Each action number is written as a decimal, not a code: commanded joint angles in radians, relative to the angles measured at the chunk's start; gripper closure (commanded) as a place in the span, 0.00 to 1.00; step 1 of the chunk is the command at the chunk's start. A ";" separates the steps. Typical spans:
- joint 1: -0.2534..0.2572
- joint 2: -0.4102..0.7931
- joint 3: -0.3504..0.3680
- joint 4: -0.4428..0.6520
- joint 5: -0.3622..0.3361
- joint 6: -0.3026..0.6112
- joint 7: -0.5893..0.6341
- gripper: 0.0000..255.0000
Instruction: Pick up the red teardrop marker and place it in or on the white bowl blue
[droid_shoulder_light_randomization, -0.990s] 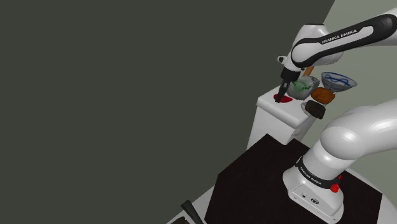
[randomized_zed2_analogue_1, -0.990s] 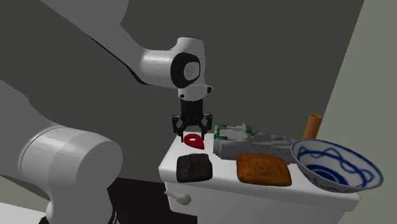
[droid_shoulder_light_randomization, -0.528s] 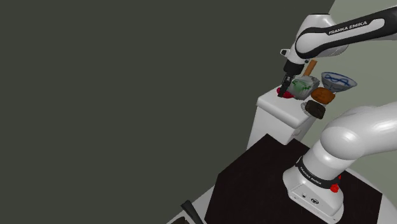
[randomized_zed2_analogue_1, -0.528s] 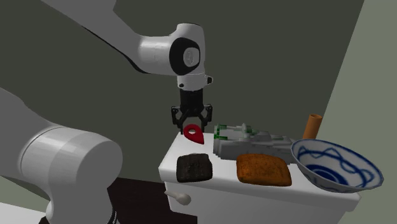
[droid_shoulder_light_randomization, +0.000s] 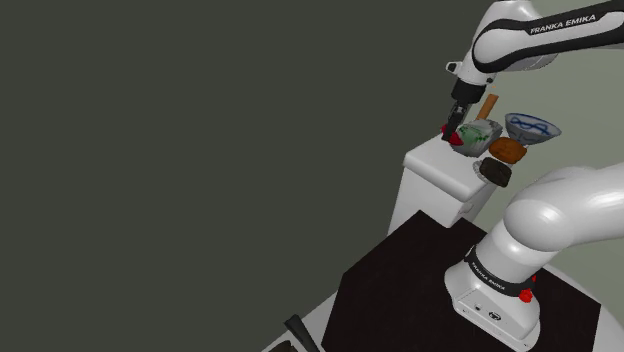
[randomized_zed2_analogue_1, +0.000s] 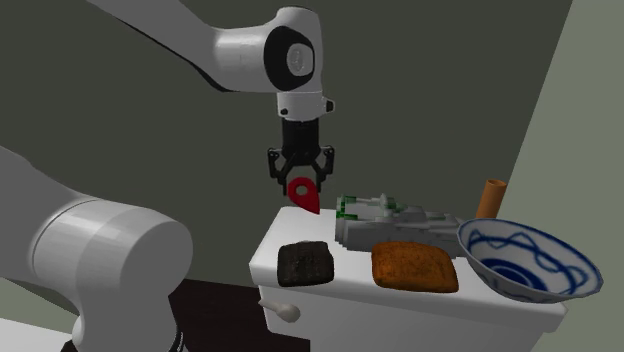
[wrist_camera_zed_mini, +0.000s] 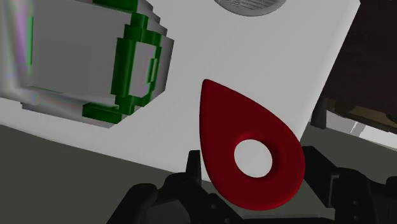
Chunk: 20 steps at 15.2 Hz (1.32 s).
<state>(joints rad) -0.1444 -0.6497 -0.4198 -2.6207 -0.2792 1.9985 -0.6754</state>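
Note:
The red teardrop marker (randomized_zed2_analogue_1: 303, 193) with a round hole hangs point-down in my gripper (randomized_zed2_analogue_1: 302, 182), which is shut on its rounded end, well above the white top (randomized_zed2_analogue_1: 350, 255). In the wrist view the marker (wrist_camera_zed_mini: 248, 147) sits clasped between the black fingers (wrist_camera_zed_mini: 191, 167), over the white surface. In the shoulder view the gripper (droid_shoulder_light_randomization: 457, 133) holds the marker (droid_shoulder_light_randomization: 455, 138) above the stand's far corner. The white bowl with blue swirls (randomized_zed2_analogue_1: 528, 260) stands at the other end of the top, and appears again as the bowl (droid_shoulder_light_randomization: 532, 127).
On the white top lie a grey and green blocky object (randomized_zed2_analogue_1: 385, 218), a dark brown slab (randomized_zed2_analogue_1: 305, 262), an orange-brown slab (randomized_zed2_analogue_1: 414, 266) and an upright orange cylinder (randomized_zed2_analogue_1: 489, 198). A dark wall stands behind; a black mat (droid_shoulder_light_randomization: 420, 270) covers the floor by the robot's base.
The gripper has risen with the red marker in it, lifting it off the white top and carrying it a little toward the grey and green object.

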 joint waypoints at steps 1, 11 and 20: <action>-0.001 -0.013 0.006 0.021 0.003 -0.034 -0.003 1.00; 0.007 -0.039 0.037 0.137 0.027 -0.176 -0.007 1.00; -0.035 0.033 -0.116 0.251 -0.034 -0.189 -0.187 1.00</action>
<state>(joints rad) -0.1731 -0.6259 -0.5125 -2.3807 -0.3040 1.8073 -0.8340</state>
